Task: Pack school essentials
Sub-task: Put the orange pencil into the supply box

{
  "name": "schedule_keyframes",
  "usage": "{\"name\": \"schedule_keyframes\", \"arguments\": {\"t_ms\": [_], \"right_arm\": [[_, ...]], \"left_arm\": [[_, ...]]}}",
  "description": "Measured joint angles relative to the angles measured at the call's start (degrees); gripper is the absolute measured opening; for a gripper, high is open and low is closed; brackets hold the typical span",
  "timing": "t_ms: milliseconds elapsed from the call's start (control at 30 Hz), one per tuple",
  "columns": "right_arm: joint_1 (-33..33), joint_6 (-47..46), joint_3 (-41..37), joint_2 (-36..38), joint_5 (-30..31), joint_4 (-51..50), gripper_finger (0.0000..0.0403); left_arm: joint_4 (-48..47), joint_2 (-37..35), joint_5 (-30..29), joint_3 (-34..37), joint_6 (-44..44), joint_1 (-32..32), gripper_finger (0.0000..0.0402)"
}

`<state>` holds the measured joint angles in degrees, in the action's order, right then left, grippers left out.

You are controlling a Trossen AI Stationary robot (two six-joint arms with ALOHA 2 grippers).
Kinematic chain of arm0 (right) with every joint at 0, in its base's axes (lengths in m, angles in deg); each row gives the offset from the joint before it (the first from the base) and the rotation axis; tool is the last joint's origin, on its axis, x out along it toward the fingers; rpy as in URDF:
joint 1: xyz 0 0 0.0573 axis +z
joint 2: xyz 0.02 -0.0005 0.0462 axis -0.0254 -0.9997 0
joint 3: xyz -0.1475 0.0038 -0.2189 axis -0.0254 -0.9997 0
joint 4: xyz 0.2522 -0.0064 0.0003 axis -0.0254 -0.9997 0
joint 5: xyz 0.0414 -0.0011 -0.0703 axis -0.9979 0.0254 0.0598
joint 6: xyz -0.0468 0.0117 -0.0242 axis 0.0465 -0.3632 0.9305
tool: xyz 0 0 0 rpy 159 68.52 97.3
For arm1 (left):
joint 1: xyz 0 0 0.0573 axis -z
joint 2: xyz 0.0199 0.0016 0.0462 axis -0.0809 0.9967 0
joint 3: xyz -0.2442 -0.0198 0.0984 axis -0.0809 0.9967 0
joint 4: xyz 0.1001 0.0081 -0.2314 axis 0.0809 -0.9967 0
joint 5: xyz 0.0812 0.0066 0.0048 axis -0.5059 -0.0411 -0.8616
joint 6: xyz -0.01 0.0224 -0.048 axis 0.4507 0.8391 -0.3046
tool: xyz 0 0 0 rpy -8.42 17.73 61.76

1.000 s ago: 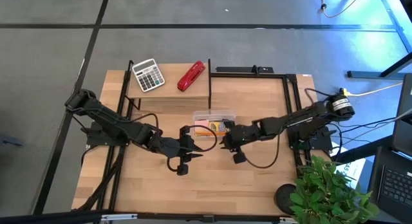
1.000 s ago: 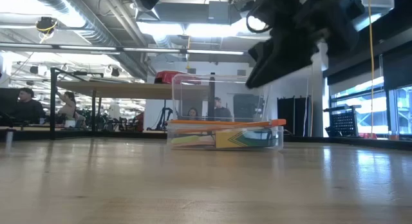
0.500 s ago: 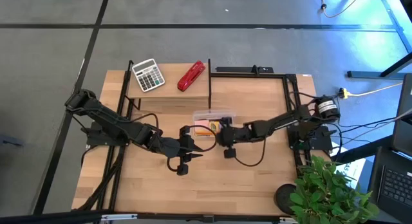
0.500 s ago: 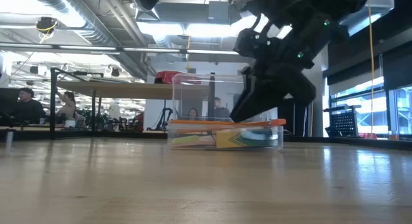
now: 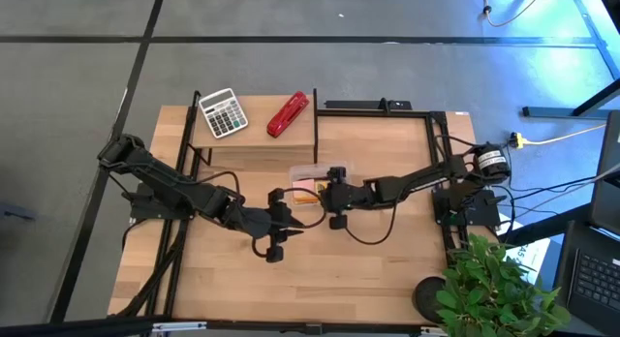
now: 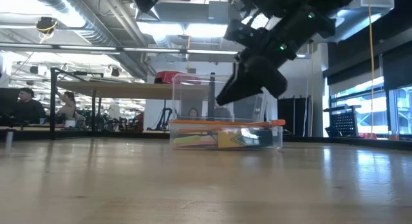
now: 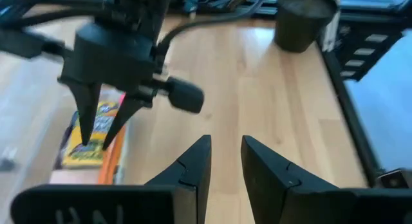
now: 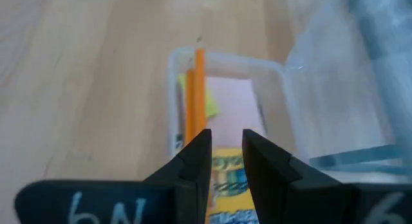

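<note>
A clear box [image 5: 320,182] sits mid-table with its lid standing up at the far side. An orange pencil [image 6: 225,123] lies along its top edge. Inside are a yellow-green crayon box [image 8: 228,169] and a pink pad [image 8: 235,102]. My right gripper [image 5: 324,195] hangs slanted down over the box's near side, its tips [image 6: 221,103] a little above the pencil [image 8: 198,89]. A narrow gap shows between its fingers, with nothing in it. My left gripper [image 5: 294,224] hovers over bare table just left of and nearer than the box. Its fingers [image 7: 225,141] are also a narrow gap apart and hold nothing.
A grey-white calculator [image 5: 223,112] and a red stapler [image 5: 288,114] lie on a raised shelf at the far side. A potted plant [image 5: 494,289] stands at the near right corner. Bare wood lies near and left of the box. People sit in the room beyond [image 6: 26,102].
My right gripper has moved toward the table's left edge and down, tipping further nose-down. It now hangs over the clear box. My left arm has kept still. The box and its contents have stayed put.
</note>
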<state>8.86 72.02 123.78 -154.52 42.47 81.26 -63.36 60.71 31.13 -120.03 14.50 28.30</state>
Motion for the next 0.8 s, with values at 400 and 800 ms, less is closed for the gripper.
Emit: {"name": "schedule_keyframes", "arguments": {"t_ms": [400,800], "right_arm": [[-3.65,3.92,5.93,0.0,6.68,-6.35,0.009],[-5.8,7.81,10.01,-0.02,6.69,-7.43,0.009]], "left_arm": [[-4.87,0.0,-4.15,0.03,-0.32,0.0,0.0078],[-8.3,4.64,-5.94,0.04,0.21,-1.89,0.0078]]}}
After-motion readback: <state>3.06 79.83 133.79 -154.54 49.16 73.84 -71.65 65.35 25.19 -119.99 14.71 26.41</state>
